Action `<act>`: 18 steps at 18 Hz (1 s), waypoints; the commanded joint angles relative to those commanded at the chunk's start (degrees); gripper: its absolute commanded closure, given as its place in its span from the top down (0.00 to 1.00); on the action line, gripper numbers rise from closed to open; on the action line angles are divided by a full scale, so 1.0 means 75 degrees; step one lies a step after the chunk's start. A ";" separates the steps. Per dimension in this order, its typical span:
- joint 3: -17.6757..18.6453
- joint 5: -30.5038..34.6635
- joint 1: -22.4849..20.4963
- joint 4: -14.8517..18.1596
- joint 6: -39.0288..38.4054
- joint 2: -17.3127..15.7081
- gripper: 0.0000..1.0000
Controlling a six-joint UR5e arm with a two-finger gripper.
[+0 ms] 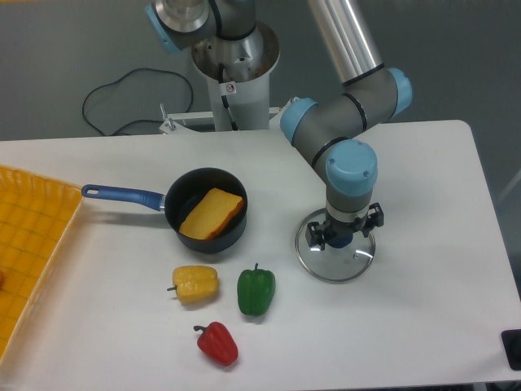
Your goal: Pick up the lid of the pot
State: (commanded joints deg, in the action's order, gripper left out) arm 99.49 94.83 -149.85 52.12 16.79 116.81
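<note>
The gripper [346,226] is over the upper part of the pot lid, right of the middle of the table. Its two fingers stand apart, one on either side of the blue knob [341,238], and they hold nothing. The pot lid [335,265] is a round, see-through disc with a thin grey rim, lying flat on the table. The gripper hides part of its far side. How high the fingertips are above the glass, I cannot tell.
Left of the lid stands a black pan [205,243] with a blue handle [124,194] and a brown-orange piece [212,213] inside. Nearer the front lie a yellow pepper [195,284], a green pepper [256,292] and a red pepper [217,343]. A yellow-orange surface [32,244] borders the left side.
</note>
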 joint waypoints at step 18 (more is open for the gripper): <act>0.0152 0.0023 0.0070 0.0023 -0.0164 -0.0047 0.84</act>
State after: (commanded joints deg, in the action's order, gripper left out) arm 100.63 95.01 -149.33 52.29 15.56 116.46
